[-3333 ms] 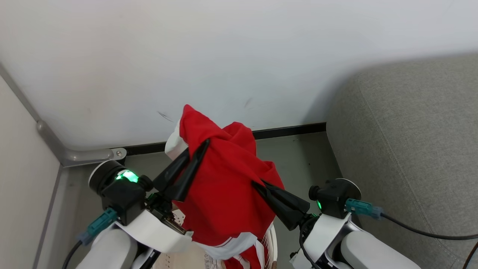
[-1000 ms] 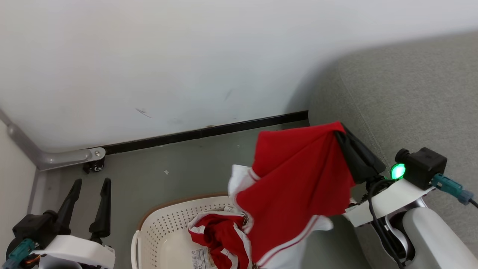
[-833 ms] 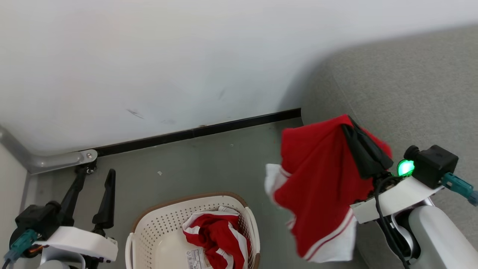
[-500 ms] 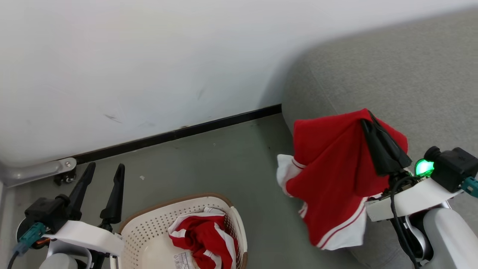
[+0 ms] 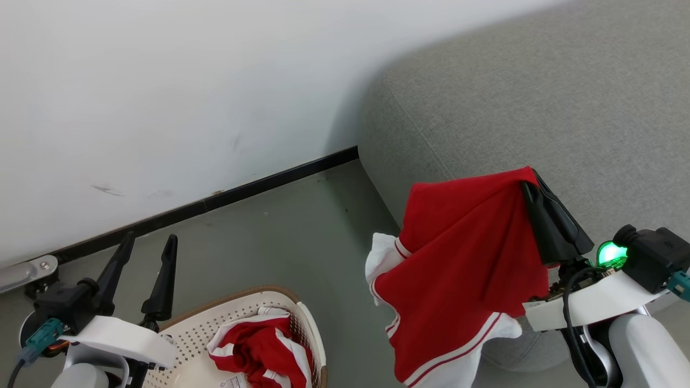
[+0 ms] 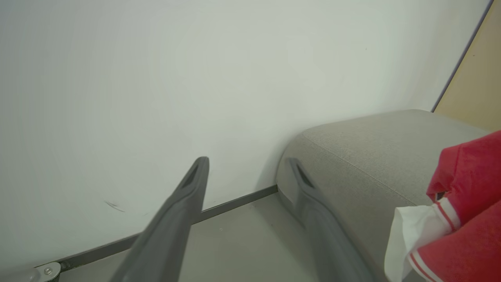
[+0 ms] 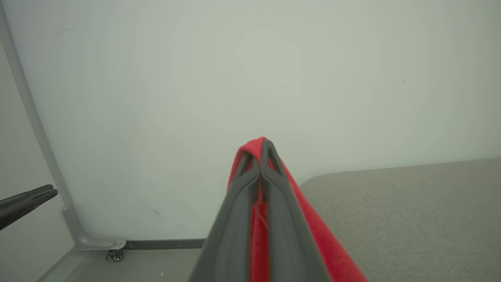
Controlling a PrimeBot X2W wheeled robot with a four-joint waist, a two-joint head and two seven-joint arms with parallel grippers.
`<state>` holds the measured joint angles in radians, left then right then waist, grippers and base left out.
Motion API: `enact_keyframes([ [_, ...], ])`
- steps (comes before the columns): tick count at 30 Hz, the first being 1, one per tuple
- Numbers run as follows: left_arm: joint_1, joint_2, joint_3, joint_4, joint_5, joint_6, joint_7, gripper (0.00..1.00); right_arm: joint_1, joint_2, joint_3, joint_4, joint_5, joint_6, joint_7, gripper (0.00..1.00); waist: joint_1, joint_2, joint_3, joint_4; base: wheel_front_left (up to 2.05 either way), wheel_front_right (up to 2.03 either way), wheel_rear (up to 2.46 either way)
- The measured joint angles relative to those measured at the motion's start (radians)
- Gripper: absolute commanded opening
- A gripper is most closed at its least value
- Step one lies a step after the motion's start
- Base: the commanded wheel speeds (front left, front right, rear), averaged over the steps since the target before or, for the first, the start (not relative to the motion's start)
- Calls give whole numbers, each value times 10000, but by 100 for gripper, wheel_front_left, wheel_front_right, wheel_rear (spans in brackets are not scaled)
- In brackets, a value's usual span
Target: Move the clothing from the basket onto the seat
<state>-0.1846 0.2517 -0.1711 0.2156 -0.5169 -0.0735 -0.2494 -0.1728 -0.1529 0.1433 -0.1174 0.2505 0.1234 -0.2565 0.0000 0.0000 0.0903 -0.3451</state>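
A red garment (image 5: 463,269) with white striped trim hangs from my right gripper (image 5: 531,180), which is shut on its top fold at the near edge of the grey sofa (image 5: 539,108). The wrist view shows those fingers (image 7: 270,164) pinching red cloth (image 7: 313,243). The cloth hangs over the sofa's front edge and the floor. A second red and white garment (image 5: 259,350) lies crumpled in the cream basket (image 5: 237,299) at the bottom. My left gripper (image 5: 148,245) stands open and empty, left of the basket. In the left wrist view the hanging garment (image 6: 465,211) shows at the right.
A white wall (image 5: 161,81) with a black skirting strip (image 5: 242,191) runs behind the grey floor (image 5: 302,237). A metal bracket with a small castor (image 5: 24,272) sits at the far left. The sofa top (image 6: 383,141) stretches away to the right.
The left gripper let go and dropped to the lower left. The right gripper carried the garment rightwards from over the basket to the sofa's edge, while the camera turned right.
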Motion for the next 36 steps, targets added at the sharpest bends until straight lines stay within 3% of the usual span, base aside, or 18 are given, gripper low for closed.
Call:
enact_keyframes([
  [16, 75, 295, 347, -217, 63, 71, 0, 100, 74, 382, -174, -102, -25, 0, 0, 0, 0, 0, 415, -906, 0, 0, 0],
  [28, 128, 297, 412, -769, 73, 94, -2, 100, -1071, 727, -2034, 88, 259, 0, 0, 0, 0, 0, 1183, -972, 0, 0, 0],
  [36, 169, 483, 418, -1097, 75, 94, 15, 100, -2362, 470, -2830, 725, 600, 0, 0, 0, 0, 0, 1767, -784, 0, 0, 0],
])
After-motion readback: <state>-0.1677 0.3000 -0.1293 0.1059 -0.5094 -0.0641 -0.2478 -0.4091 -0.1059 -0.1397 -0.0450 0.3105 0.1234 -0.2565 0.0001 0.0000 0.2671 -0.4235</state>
